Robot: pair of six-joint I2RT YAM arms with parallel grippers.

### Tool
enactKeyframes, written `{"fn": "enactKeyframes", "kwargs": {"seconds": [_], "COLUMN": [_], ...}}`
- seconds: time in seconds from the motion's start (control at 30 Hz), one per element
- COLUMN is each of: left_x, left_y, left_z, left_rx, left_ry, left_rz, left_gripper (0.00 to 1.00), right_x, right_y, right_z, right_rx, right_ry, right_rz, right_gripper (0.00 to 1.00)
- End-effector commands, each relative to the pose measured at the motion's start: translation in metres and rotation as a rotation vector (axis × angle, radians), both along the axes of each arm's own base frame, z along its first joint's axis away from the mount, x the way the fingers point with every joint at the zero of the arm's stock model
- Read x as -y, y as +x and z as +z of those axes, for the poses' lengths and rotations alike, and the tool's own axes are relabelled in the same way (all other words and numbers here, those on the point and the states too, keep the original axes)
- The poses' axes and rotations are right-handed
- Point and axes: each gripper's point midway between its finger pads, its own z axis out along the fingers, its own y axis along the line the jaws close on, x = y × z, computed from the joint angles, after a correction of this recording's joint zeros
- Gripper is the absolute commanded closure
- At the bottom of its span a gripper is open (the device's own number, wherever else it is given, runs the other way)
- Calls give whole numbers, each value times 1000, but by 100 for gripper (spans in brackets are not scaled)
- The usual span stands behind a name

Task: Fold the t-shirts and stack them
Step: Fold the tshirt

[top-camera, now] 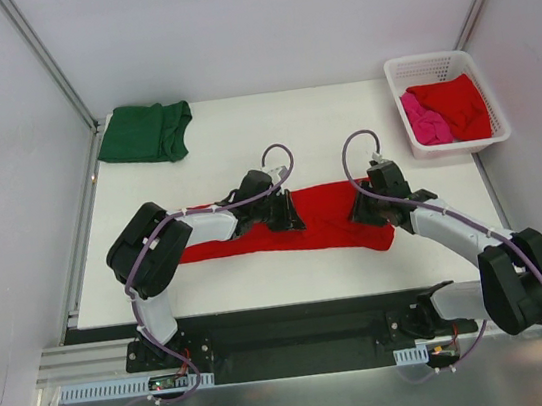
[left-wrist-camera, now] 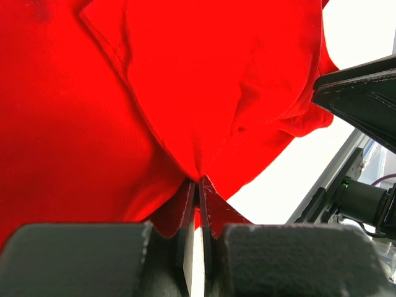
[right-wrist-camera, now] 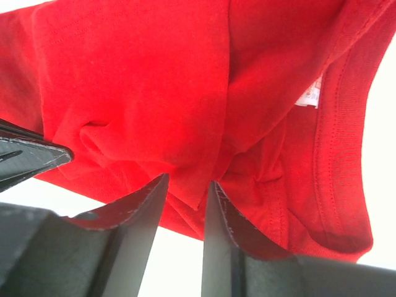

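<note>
A bright red t-shirt (top-camera: 324, 218) lies stretched left to right across the middle of the table, bunched where the arms meet it. My left gripper (top-camera: 287, 211) sits on its middle, and its jaws (left-wrist-camera: 198, 180) are shut on a pinch of the red cloth (left-wrist-camera: 124, 93). My right gripper (top-camera: 361, 212) is at the shirt's right part, near the collar with its white label (right-wrist-camera: 309, 97). Its fingers (right-wrist-camera: 185, 182) stand apart, with a loose corner of the red cloth (right-wrist-camera: 154, 80) hanging between them. A folded dark green t-shirt (top-camera: 145, 133) lies at the back left.
A white lattice basket (top-camera: 428, 62) stands at the back right, holding another red t-shirt (top-camera: 457, 104) and a pink one (top-camera: 424, 121). Metal frame posts rise at both back corners. Both arm bases sit at the near edge.
</note>
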Motion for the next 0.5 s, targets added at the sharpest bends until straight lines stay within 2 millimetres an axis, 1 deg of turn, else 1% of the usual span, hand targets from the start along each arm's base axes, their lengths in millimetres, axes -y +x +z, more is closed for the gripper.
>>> {"fn": "enactKeyframes", "kwargs": {"seconds": [0.0, 0.03, 0.13, 0.47], "left_x": [0, 0, 0, -1], "left_y": [6, 7, 7, 7], "left_z": [7, 8, 7, 6], "left_rx": [43, 43, 42, 41], "left_ry": [-9, -10, -9, -9], "left_rz": [4, 6, 6, 7], "left_gripper": [99, 98, 99, 99], "right_x": [-4, -3, -3, 1], "right_y": [3, 4, 3, 1], "right_z": [1, 2, 0, 1], "right_rx": [12, 14, 6, 7], "right_ry": [27, 26, 25, 6], "right_rz": [-5, -5, -4, -9], "right_gripper": [67, 71, 72, 66]}}
